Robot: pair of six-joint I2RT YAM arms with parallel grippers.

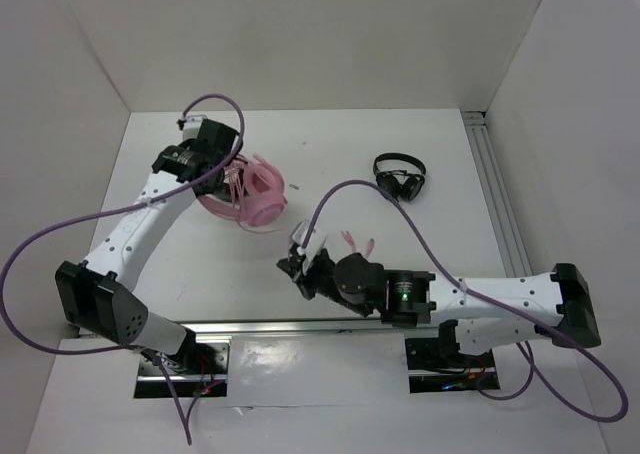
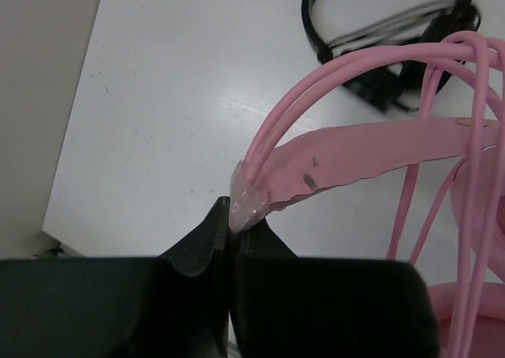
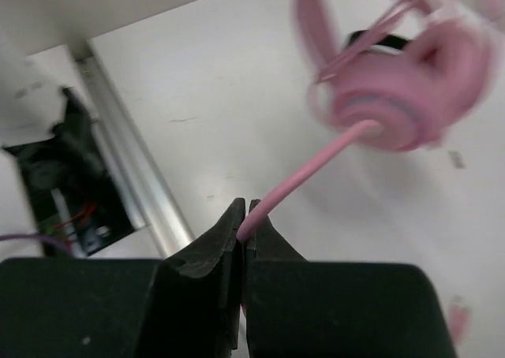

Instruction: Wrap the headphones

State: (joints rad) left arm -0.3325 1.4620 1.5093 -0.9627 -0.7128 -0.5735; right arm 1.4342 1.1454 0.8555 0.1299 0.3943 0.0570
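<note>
The left fingers (image 2: 201, 240) are clenched on the pink headphones (image 1: 255, 199) at the headband. The right fingers (image 3: 217, 244) pinch their cable (image 3: 304, 177). The headphones are held up back-left above the white counter (image 1: 330, 154), black headphones (image 1: 400, 177) lie back-right, and white walls (image 1: 300, 34) stand around.

Filmed steeply down from above and behind; filmed close from each wrist, both times catching the headphones (image 3: 402, 98)
</note>
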